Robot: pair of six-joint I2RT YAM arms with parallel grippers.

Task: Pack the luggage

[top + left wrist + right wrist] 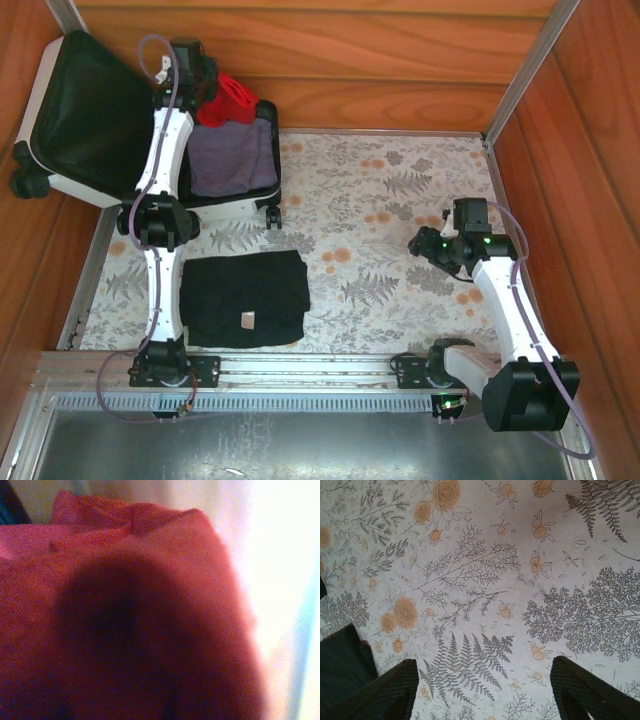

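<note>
The luggage (pixel 60 150) lies open at the back left, its white shell lined in black, with a folded grey-purple garment (pixel 235 155) in its right half. My left gripper (pixel 207 92) reaches over the case's far edge and is shut on a red garment (pixel 230 100). In the left wrist view that red garment (pixel 125 605) hangs right against the lens and hides the fingers. My right gripper (pixel 425 243) hovers over the floral cloth at the right. It is open with nothing between its fingers (pixel 482 667).
A folded black garment (pixel 245 298) lies on the floral tablecloth (pixel 380 200) in front of the left arm's base, and its corner (pixel 340 665) reaches into the right wrist view. Wooden walls (pixel 590 150) close in the table at the back and both sides.
</note>
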